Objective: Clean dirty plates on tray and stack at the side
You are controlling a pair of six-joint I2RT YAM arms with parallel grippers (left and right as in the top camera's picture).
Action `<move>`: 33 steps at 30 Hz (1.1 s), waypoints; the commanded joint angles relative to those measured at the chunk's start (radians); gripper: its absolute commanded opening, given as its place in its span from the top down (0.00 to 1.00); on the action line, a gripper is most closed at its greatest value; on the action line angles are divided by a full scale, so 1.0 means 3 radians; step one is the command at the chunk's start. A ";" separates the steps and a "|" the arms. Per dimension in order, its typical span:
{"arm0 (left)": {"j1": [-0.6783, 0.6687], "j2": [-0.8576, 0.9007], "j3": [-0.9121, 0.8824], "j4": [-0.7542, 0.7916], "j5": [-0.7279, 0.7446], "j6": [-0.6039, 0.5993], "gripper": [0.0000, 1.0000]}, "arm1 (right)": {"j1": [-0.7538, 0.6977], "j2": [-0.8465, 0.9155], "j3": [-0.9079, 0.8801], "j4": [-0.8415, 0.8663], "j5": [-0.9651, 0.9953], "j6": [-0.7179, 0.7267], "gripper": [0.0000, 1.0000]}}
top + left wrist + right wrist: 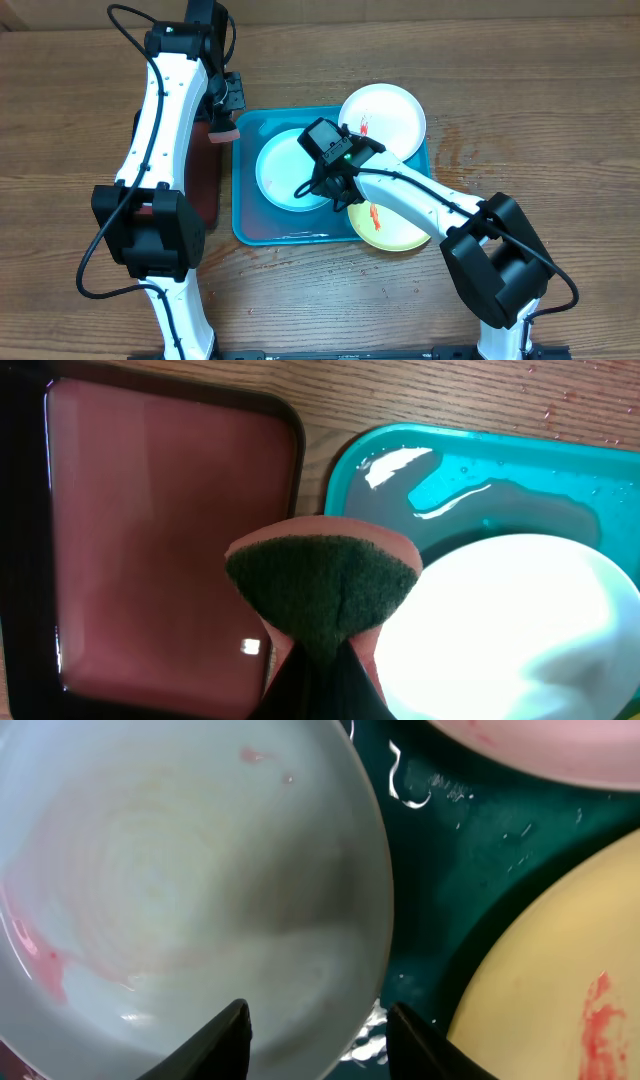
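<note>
The turquoise tray (246, 196) holds the light blue plate (284, 165) at its left; faint pink smears show on it in the right wrist view (170, 880). The white plate (392, 112) leans on the tray's far right corner with a red smear. The yellow-green plate (395, 232) lies at the near right, red-smeared, also in the right wrist view (560, 990). My right gripper (322, 190) is open, its fingers (318, 1038) straddling the light blue plate's rim. My left gripper (224, 125) is shut on a sponge (322, 592), pink with a dark green face, above the tray's left edge.
A smaller black tray with a dark red inside (160, 530) lies left of the turquoise tray, partly under the left arm (205, 180). Water pools on the turquoise tray's floor (470, 500). Wooden table surrounds everything.
</note>
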State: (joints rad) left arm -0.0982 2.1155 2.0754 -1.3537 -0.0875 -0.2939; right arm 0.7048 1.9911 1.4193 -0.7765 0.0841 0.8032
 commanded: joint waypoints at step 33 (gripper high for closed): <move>-0.0023 -0.0033 0.0070 0.0041 -0.0017 -0.0069 0.96 | -0.0565 0.0310 0.0155 0.0651 -0.0604 -0.1047 0.81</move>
State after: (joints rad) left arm -0.0982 2.1155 2.0754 -1.3457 -0.0875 -0.2939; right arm 0.5262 2.0819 1.4399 -0.5827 -0.1081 0.4519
